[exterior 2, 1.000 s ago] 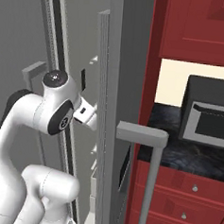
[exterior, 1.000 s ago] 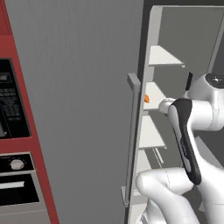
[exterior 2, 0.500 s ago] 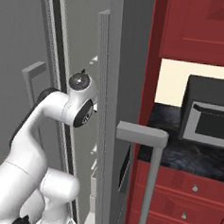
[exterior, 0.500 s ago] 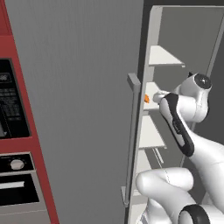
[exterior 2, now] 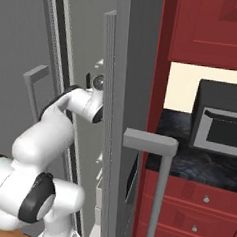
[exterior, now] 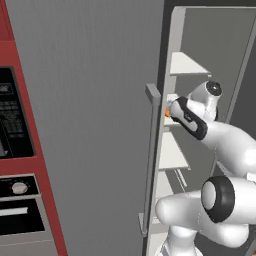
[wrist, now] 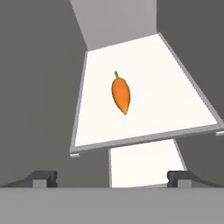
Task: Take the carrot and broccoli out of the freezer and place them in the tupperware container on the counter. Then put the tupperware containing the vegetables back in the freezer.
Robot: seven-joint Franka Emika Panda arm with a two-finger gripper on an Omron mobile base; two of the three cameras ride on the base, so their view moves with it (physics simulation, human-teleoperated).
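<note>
Gripper (wrist: pixel 112 178) fingers spread wide and empty, we hover above the carrot (wrist: pixel 120 94) lying alone on a white freezer shelf (wrist: pixel 183 105). It looks light, stiff, smooth; we'd pinch across its thick middle.

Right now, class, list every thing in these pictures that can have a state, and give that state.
freezer: door open, white shelves exposed
carrot: lying alone on a shelf, untouched
gripper: open, empty, aimed at the carrot
fingers: spread wide, touching nothing
microwave: door closed
</note>
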